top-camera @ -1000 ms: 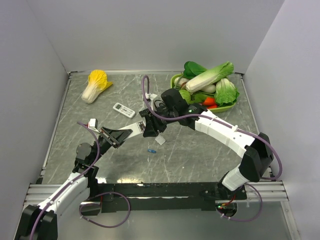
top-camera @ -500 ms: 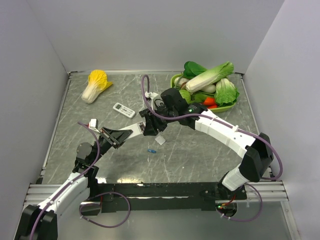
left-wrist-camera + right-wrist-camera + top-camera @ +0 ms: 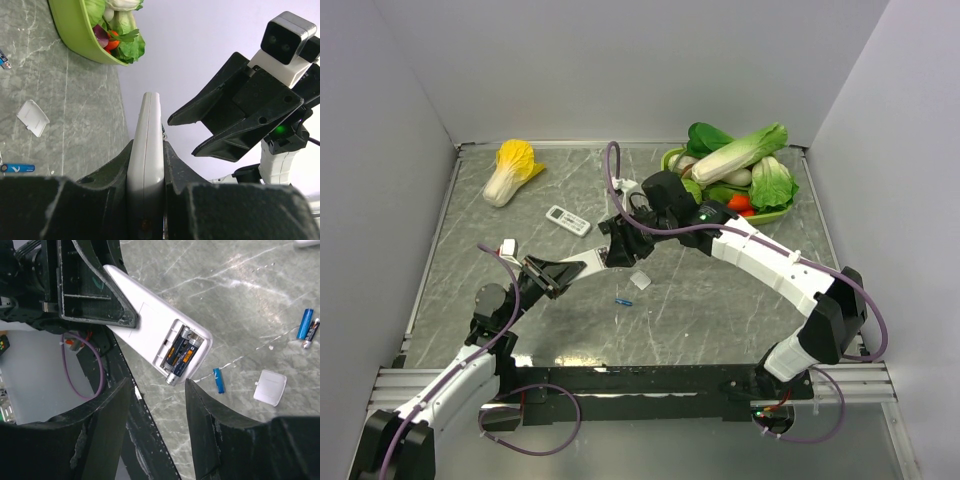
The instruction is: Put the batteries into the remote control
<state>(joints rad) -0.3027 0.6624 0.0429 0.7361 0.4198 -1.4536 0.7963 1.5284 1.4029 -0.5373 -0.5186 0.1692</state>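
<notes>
Clamping the remote control (image 3: 145, 322) at its near end, the left gripper (image 3: 146, 150) holds it off the table (image 3: 720, 320), back up and bay open. Two batteries (image 3: 181, 352) lie in that bay, so loading looks nearly done. One silvery end seems to sit proud, so I judge the next move is a light press there, or fetching the cover (image 3: 641, 281). The right gripper (image 3: 181, 134) hovers just past the remote's tip, jaws parted halfway, empty. A spare battery (image 3: 623, 300) lies at its 6 o'clock. Open room lies toward 3 o'clock; the smaller remote (image 3: 567, 220) sits at 10, the vegetable bowl (image 3: 75, 27) at 2.
</notes>
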